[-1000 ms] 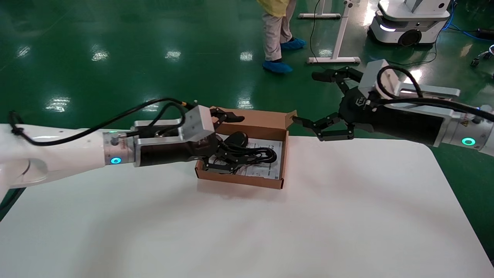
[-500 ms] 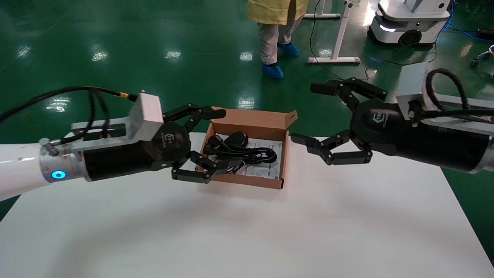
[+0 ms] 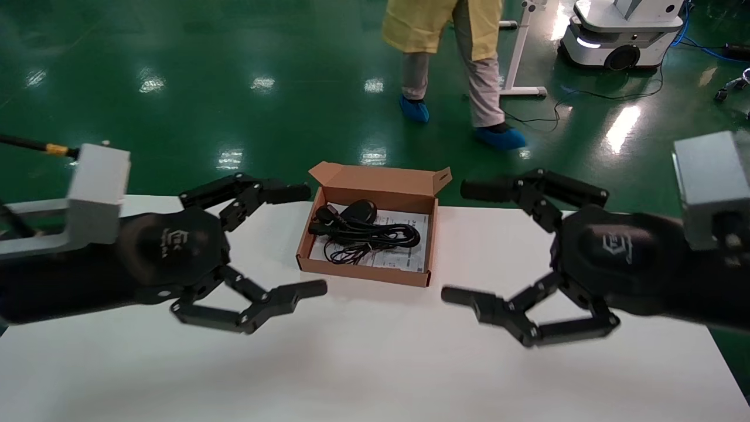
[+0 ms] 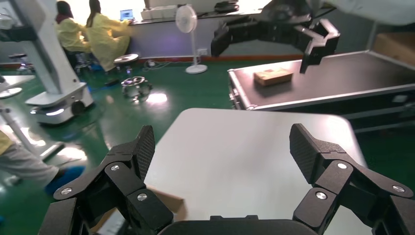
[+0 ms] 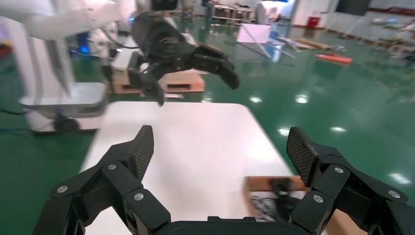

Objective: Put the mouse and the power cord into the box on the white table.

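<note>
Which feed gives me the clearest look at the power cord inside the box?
The head view: the power cord lies coiled in the open box, seen from above with nothing covering it. The right wrist view catches only a dark, cut-off bit of it. The left wrist view shows just a box corner, no cord.

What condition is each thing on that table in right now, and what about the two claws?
box: lid flap open, on the white table.
mouse: inside the box, far end.
power cord: coiled inside the box.
left gripper: open, empty, left of the box.
right gripper: open, empty, right of the box.
</note>
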{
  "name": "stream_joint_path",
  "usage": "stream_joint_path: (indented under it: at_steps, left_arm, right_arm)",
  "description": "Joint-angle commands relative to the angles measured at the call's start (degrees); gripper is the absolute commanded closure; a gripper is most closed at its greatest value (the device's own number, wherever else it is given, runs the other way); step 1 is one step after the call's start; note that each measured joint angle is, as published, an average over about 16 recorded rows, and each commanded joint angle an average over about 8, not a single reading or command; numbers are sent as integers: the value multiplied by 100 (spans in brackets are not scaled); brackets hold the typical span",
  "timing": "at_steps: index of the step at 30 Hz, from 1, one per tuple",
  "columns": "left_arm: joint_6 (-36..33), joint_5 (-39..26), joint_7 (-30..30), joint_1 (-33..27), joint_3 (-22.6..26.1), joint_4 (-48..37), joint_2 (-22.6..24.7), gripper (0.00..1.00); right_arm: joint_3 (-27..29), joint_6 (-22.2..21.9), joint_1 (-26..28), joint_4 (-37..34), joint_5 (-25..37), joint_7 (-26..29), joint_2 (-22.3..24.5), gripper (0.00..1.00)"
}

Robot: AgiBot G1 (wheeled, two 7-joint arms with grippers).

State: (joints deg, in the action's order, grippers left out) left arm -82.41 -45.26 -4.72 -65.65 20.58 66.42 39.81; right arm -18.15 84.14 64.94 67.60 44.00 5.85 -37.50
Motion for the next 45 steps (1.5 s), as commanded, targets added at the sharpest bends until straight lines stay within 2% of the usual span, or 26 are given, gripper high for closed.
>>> stream_joint_path:
  at_steps: [1,6,12,45]
  left_arm:
    - [-101,105,-186,126,-140,220,-147,0]
    - [-301,311,-544,371,-416,657,-438,0]
    - [-412,427,-687,499,-561,893,-593,0]
    - [-333,348,-606,416,-462,722,-486,0]
  right_arm:
    - [97,71,-154,272,-97,223,113,0]
    - [212,156,-341,614,-214,478,249,0]
    - [236,174,-387,707,-240,499,278,0]
    - [215,158,-344,602,-221,495,251,0]
